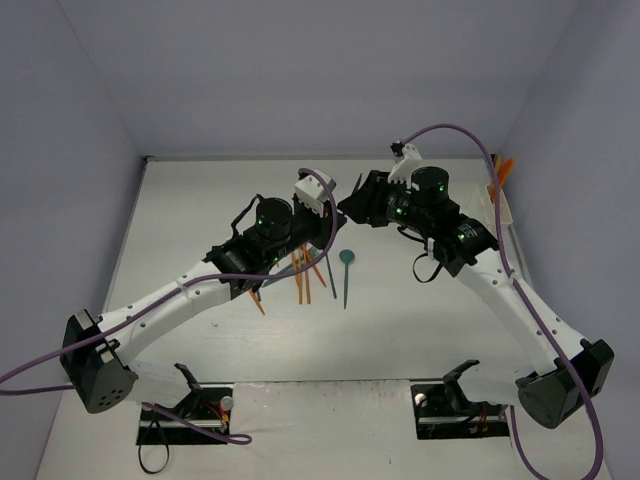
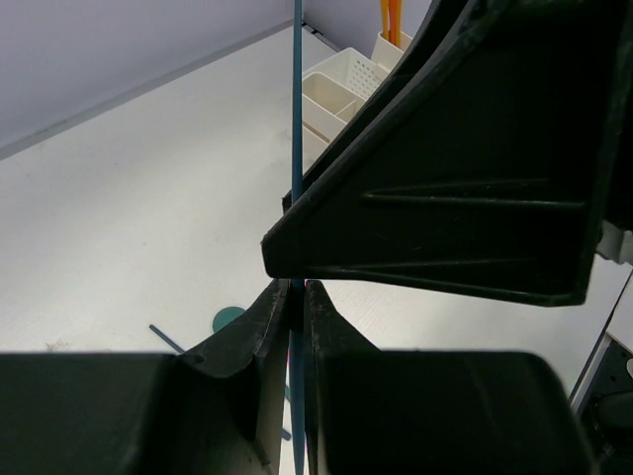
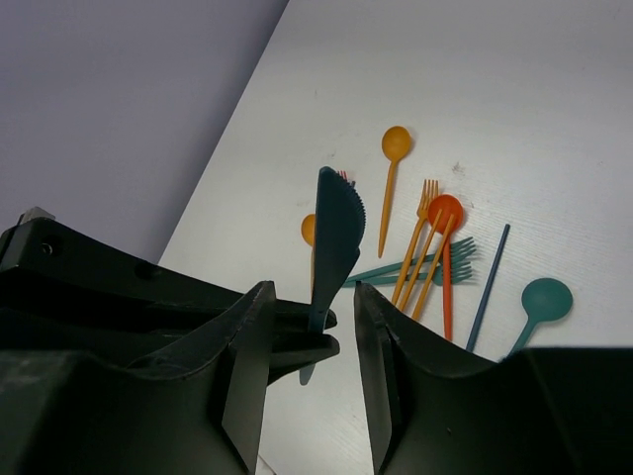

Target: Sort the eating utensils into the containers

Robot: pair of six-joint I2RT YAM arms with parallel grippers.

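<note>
Since my left fingers (image 2: pixel 259 341) are clamped on the teal knife (image 3: pixel 334 233), upright above mid-desk, and my right fingers (image 3: pixel 247 346) stand apart beside its blade, I'd centre it, close gently, then release left toward the far-right white holder (image 2: pixel 341 84).

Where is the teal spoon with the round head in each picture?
Top external: the teal spoon lies mid-table, just right of the orange pile.
Left wrist: only its round head peeks out at lower left, partly behind the left gripper.
Right wrist: at the lower right edge, right of the pile.
Shared landmark: the dark teal knife that gripper holds up.
</note>
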